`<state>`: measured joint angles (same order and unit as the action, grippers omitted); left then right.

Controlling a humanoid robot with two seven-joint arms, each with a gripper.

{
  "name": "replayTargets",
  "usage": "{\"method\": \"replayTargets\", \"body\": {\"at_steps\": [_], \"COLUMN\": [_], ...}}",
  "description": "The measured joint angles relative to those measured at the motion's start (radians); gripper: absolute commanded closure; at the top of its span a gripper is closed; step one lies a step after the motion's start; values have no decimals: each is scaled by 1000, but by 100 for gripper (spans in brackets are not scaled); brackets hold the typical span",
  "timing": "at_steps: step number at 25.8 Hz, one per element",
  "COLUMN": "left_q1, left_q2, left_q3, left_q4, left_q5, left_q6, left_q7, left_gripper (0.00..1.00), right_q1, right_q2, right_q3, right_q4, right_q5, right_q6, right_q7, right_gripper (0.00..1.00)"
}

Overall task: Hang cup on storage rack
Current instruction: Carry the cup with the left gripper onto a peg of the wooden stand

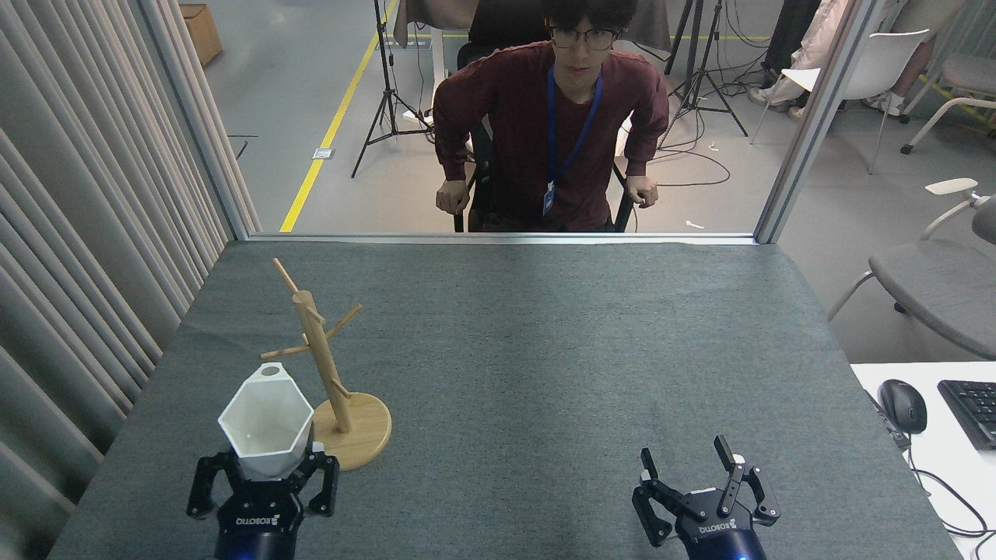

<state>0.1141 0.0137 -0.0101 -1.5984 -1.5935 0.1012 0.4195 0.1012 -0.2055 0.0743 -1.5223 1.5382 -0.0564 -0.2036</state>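
On the grey table [545,350], left pincer [264,476] grips the cup [266,424]; right pincer [695,484] released.

left hand [268,476] gripping white cup [266,420], beside wooden rack [331,373], right hand [704,486] spread

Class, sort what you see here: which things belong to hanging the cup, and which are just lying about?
Job:
white hexagonal cup
light wooden tree-shaped storage rack
left gripper, holding the cup

Lying about:
black computer mouse
black keyboard
grey office chair
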Motion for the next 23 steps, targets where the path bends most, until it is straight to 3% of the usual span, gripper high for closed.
{"method": "replayTargets", "body": {"at_steps": [6, 13, 23], "left_q1": [-80, -159, -223], "left_q2": [3, 5, 0], "left_q3": [54, 81, 94], "left_q4": [77, 163, 280], "left_q5": [-40, -128, -255], "left_q6": [60, 72, 122], "left_q7": [2, 3, 13], "left_gripper": [55, 55, 53], "right_q1": [2, 17, 51], "right_q2": [27, 37, 57], "right_q3": [-16, -36, -65], "right_q4": [51, 57, 57], "right_q5": [-2, -3, -4], "right_q6": [1, -6, 6], "right_q7": [-13, -95, -120], "right_gripper": [2, 2, 2]}}
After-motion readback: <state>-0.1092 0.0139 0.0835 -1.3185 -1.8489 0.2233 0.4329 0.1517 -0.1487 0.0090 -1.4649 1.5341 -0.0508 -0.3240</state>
